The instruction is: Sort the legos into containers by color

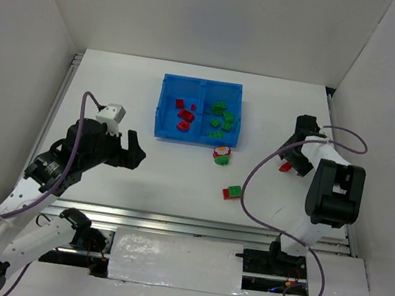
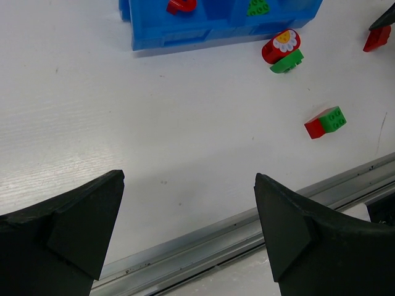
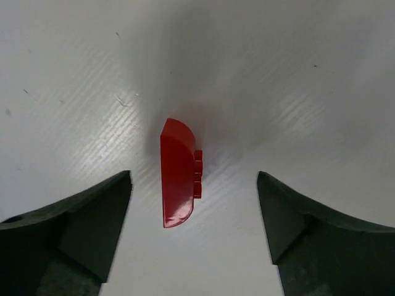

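The translucent blue tray [image 1: 164, 105] holds red legos [image 1: 183, 116] in its left compartment and green legos [image 1: 222, 118] in its right one. A red and green piece with a flower [image 1: 220, 154] lies just in front of the tray, and a joined red-green brick [image 1: 233, 192] lies nearer. My right gripper [image 1: 293, 162] is open over the red curved piece [image 3: 178, 176], which lies on the table between the fingers without touching them. My left gripper [image 2: 188, 180] is open and empty, at the near left.
In the left wrist view the tray [image 2: 185, 34], the flower piece [image 2: 281, 49], the red-green brick [image 2: 325, 122] and the red curved piece [image 2: 376, 38] all show. A metal rail [image 1: 192, 226] runs along the table's near edge. White walls enclose the table.
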